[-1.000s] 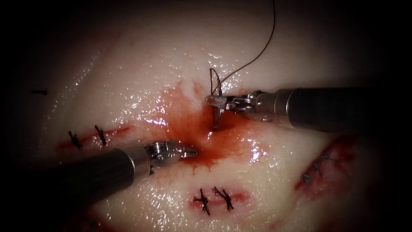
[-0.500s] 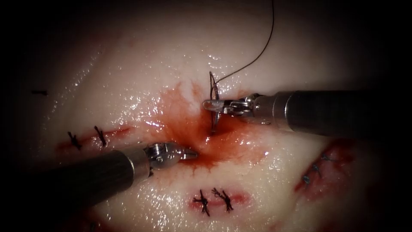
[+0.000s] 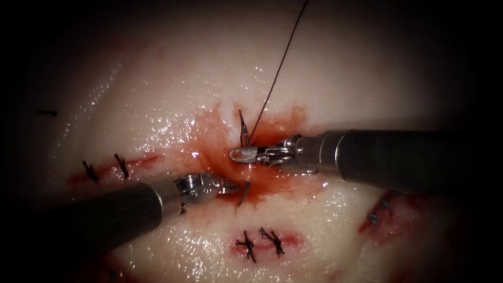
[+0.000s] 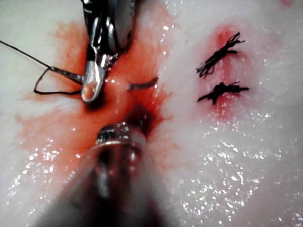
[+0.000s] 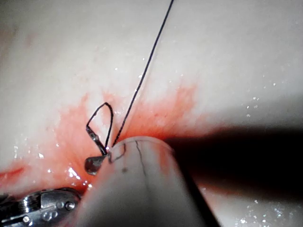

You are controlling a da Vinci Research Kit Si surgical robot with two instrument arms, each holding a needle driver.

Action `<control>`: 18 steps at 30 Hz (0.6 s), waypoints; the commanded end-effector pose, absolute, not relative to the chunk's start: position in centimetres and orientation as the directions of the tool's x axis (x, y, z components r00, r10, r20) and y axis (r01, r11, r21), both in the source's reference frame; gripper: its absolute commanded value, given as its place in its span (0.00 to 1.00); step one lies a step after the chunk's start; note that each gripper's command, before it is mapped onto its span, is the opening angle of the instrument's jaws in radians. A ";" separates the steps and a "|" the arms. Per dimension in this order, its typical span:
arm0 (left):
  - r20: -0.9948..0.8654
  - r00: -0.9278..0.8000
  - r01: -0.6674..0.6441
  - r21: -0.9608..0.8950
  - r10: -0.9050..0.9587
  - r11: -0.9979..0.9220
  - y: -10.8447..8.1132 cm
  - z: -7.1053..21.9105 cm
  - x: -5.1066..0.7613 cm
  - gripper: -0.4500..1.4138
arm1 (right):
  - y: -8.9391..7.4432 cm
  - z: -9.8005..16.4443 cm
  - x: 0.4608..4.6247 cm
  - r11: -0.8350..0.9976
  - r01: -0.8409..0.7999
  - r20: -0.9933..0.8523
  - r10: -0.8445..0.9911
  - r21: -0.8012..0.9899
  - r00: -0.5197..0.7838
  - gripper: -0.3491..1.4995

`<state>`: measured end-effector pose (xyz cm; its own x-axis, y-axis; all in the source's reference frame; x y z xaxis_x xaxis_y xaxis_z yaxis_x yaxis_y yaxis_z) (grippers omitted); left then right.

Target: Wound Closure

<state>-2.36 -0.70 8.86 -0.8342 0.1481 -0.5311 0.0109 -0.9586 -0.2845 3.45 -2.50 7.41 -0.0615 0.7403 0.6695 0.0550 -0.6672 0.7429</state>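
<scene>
Both tools level, tips converging.

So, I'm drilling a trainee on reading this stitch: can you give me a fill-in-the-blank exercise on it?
The right tool grips the ____ toward its thread end.
The needle is in the tissue, its tip out beside the ____ tool.
The left tool holds ____.
In the endoscope view the thread runs to the ____ edge.
Missing: needle; left; nothing; top.

Old stitches [image 3: 261,242] near bottom, more [image 3: 106,169] at left.
</scene>
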 end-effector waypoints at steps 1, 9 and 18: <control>-0.532 -0.834 0.012 -0.285 0.148 -0.958 -0.7 8.9 -2.41 0.23 | -2.5 7.5 3.51 -0.659 0.081 0.664 0.739 0.748 -0.114 0.00; -0.558 -0.820 0.029 -0.262 0.127 -0.965 -0.6 8.8 -2.39 0.21 | -1.8 7.9 3.08 -0.302 0.128 0.326 0.824 0.945 -0.464 0.85; -0.711 -0.703 0.077 -0.072 -0.004 -0.994 -0.6 8.8 -2.37 0.31 | -1.3 8.0 2.51 -0.115 -0.067 0.066 0.862 0.991 -0.503 0.85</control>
